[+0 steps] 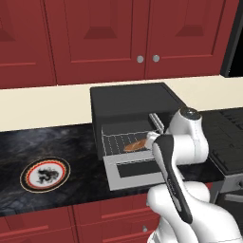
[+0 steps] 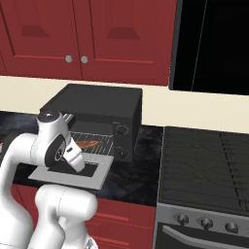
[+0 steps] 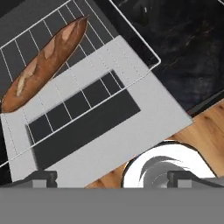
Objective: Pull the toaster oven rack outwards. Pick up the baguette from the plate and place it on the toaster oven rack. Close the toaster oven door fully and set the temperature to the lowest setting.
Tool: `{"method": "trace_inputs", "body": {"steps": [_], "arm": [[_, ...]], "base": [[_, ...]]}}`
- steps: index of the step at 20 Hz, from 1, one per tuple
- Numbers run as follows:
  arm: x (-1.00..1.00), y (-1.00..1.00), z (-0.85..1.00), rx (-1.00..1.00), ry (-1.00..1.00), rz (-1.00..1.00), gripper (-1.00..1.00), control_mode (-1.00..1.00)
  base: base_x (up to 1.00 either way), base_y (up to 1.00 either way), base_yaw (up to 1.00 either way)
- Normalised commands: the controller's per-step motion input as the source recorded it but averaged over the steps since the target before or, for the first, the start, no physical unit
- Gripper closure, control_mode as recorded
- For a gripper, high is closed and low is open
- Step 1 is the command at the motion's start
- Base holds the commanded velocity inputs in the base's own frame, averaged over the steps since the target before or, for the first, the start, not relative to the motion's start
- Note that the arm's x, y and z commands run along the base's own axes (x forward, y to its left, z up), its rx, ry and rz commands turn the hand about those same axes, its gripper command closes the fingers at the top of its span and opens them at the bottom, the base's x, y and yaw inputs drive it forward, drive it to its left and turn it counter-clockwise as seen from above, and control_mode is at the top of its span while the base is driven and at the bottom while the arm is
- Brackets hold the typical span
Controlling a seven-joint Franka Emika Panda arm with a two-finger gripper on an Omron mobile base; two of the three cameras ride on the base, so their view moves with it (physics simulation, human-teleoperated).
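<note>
Spread wide and holding nothing, the white arm's two-finger gripper (image 3: 111, 177) hangs above the opened toaster oven door (image 3: 109, 127), a light grey rectangular panel with a dark window in its middle. In the hand view its two small dark fingertips (image 3: 41, 177) stand far apart at the bottom edge, with the door lying flat beneath them and wooden floor past the door's outer edge.

Over the door reaches the toaster oven rack (image 3: 131, 43), a thin silver wire grid shelf pulled out of the cavity so that its front bars overlap the door's window. On the rack lies the baguette (image 3: 43, 63), a small elongated brown loaf with pale slashes, set at a slant across the wires and well apart from the fingertips.

In the left base view the hand sits just in front of the boxy matte black toaster oven (image 1: 130, 102), by the right end of the open door (image 1: 135, 171), and the baguette (image 1: 135, 145) rests on the rack (image 1: 118, 142) inside the mouth of the oven. The right base view shows the oven (image 2: 104, 104) with two round knobs on its narrow right panel and the door (image 2: 92, 175) folded down level.

Well to the left on the dark marbled counter (image 1: 71, 142) lies the round white plate (image 1: 45, 174) with a red-orange rim ring and a dark pattern at its centre. A black stovetop (image 2: 204, 165) stands to the oven's right, and red cabinet doors (image 1: 99, 38) hang above.
</note>
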Motion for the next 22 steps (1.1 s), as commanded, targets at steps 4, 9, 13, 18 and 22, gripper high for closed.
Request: {"method": "trace_inputs", "body": {"steps": [4, 9, 13, 18, 22], "arm": [[0.1, 0.04, -0.39, -0.06, -0.15, 0.08, -1.0, -1.0], [0.01, 0.01, -0.6, -0.09, -0.07, 0.07, -1.0, -1.0], [0.03, 0.0, -0.62, -0.06, -0.08, 0.07, -1.0, -1.0], [0.12, 0.0, -0.47, -0.01, -0.14, 0.05, -1.0, -1.0], [0.13, 0.0, -0.43, 0.0, -0.15, 0.04, -1.0, -1.0]], "base": [[0.0, 0.0, 0.0], [0.0, 0.0, 0.0], [0.0, 0.0, 0.0], [0.0, 0.0, 0.0], [0.0, 0.0, 0.0]]}}
